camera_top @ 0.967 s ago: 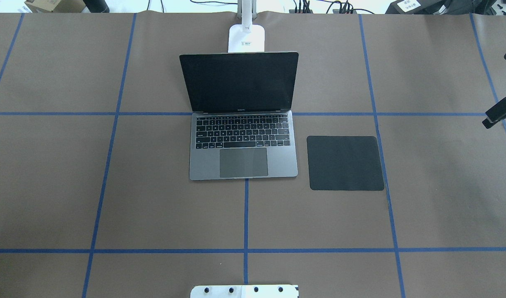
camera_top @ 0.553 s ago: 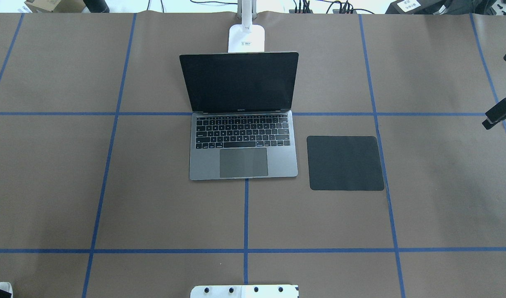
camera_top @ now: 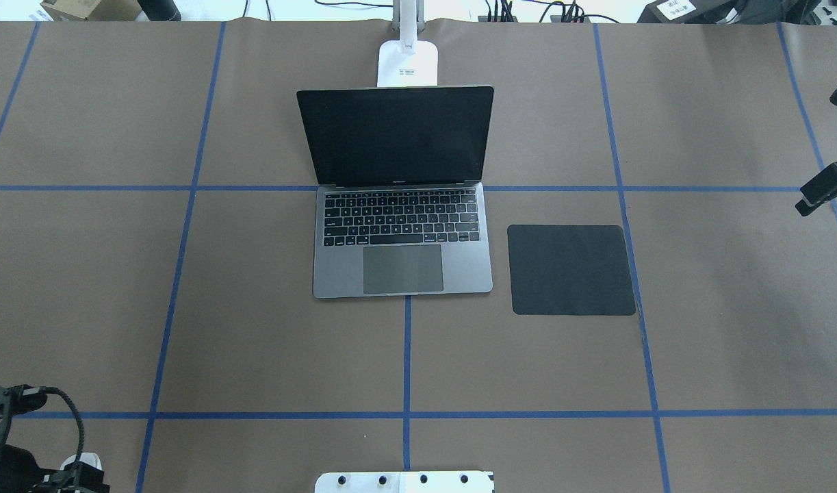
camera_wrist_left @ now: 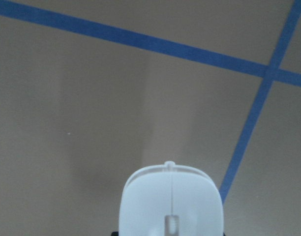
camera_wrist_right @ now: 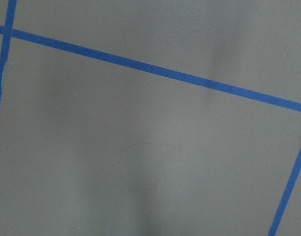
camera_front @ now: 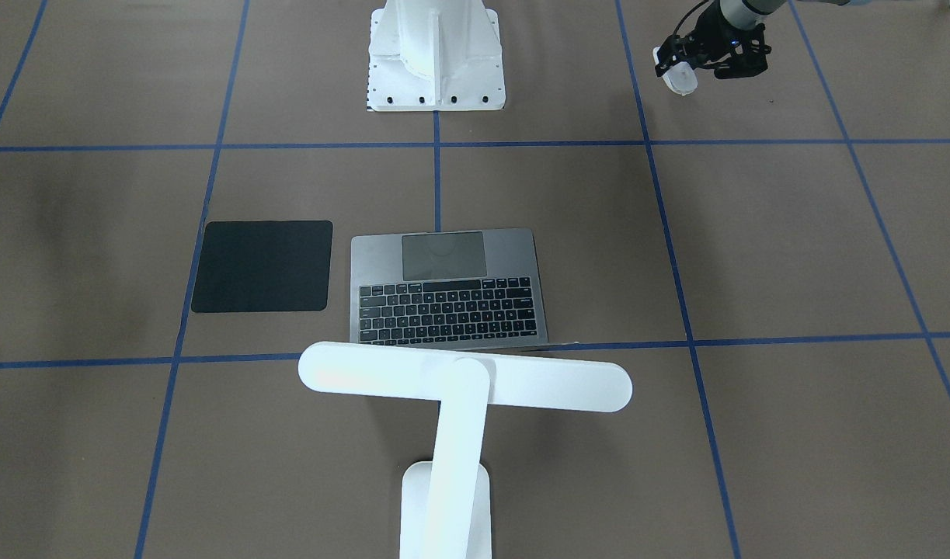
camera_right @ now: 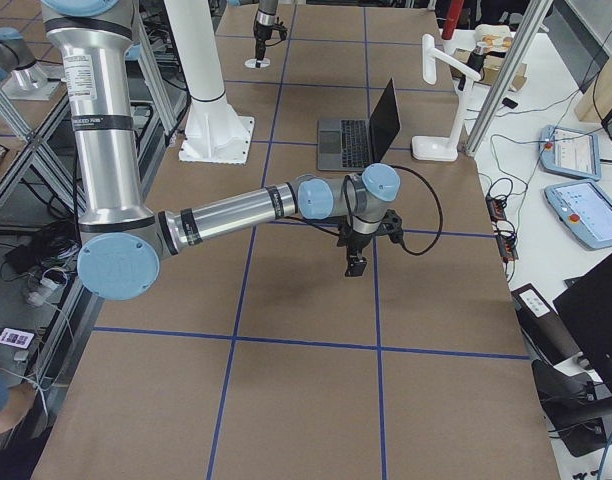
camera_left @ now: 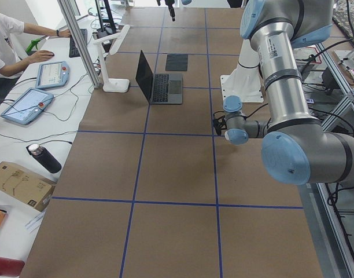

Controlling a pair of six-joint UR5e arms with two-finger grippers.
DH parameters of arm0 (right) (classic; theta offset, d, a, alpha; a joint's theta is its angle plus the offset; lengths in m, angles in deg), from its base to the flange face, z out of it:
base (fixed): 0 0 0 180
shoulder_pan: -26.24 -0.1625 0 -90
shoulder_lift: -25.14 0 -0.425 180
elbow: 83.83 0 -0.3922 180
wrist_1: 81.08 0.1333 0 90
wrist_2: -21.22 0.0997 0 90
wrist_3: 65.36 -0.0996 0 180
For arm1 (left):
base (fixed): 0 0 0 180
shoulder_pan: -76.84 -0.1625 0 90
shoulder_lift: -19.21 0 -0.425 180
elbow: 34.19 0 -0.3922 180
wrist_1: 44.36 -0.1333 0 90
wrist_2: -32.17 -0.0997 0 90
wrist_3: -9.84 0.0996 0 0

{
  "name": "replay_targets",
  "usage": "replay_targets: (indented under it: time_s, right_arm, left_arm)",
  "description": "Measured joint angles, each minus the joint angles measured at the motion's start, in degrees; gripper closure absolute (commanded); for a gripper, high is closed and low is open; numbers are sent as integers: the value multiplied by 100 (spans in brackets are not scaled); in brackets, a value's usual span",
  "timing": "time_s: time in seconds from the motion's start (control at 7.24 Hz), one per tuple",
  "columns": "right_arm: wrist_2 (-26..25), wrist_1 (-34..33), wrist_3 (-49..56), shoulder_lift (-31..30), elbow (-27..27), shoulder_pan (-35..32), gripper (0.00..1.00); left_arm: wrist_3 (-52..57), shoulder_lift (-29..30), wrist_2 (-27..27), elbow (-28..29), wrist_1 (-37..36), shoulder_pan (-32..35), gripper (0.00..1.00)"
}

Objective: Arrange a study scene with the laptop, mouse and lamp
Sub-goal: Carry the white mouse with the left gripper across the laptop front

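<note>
Looking over a brown-papered desk (camera_top: pixel 83 274) taped into blue squares, with the laptop (camera_top: pixel 402 233) sitting open mid-desk, the lamp (camera_front: pixel 521 387) standing just behind its screen and a person (camera_left: pixel 3 40) sitting alongside. Holding the mouse (camera_front: pixel 678 79) aloft, well apart from the laptop, in the left tool (camera_front: pixel 686 70) clamped on it (fingers mostly hidden). Failing to tell parted from together on the right tool (camera_top: pixel 823 190), cut off at the view's edge.

Left gripper (camera_top: pixel 68 476) coming into the overhead view's lower left corner, moving farther in from the edge than 0.6 s ago, carrying the mouse (camera_top: pixel 84 464), right gripper (camera_top: pixel 812 198) shifting very slightly at the right edge.
</note>
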Motion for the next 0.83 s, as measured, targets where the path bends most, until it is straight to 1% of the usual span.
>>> replay_targets:
  time_s: [0.41, 0.83]
  right_arm:
    - [61, 3, -1, 46, 82, 10, 2]
    - [79, 3, 1, 113, 187, 17, 2]
  left_arm:
    - [35, 847, 1, -147, -806, 164, 35]
    - [273, 2074, 8, -141, -1962, 472, 35]
